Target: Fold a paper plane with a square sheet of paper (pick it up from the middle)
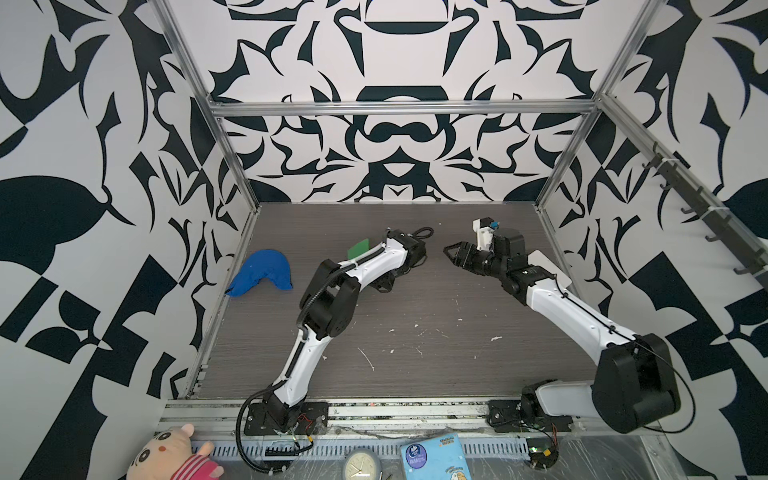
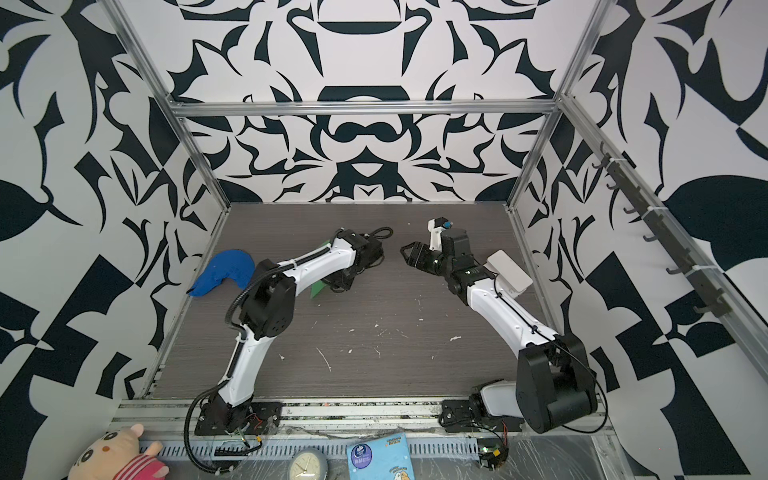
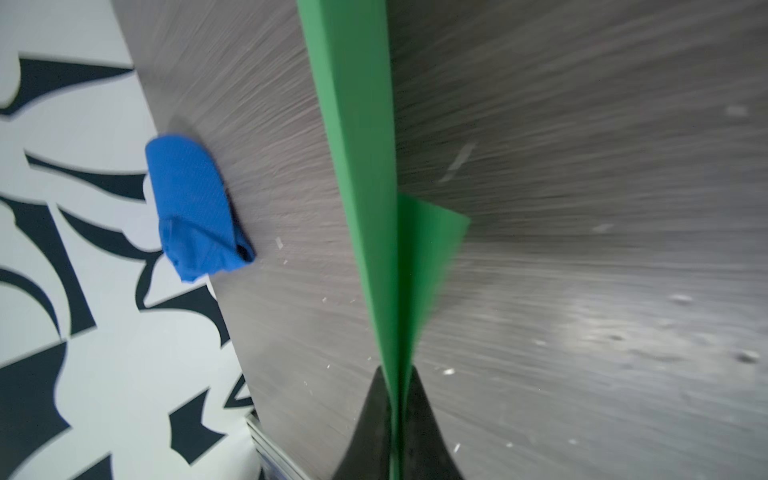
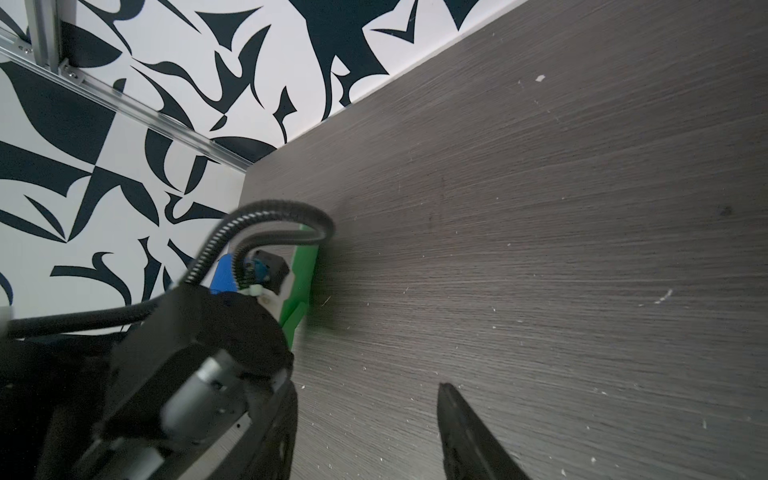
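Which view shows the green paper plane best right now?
Left wrist view: the paper plane runs lengthwise through the frame, its layers visible, pinched in the left gripper. Both top views show only a green sliver beside the left arm. The right wrist view shows a strip behind that arm's wrist.

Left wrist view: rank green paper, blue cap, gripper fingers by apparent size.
1. green paper: largest, close to the lens and running out of frame.
2. blue cap: farther off.
3. left gripper fingers: only the tips are in frame.
Nearness inflates the paper and fingers.
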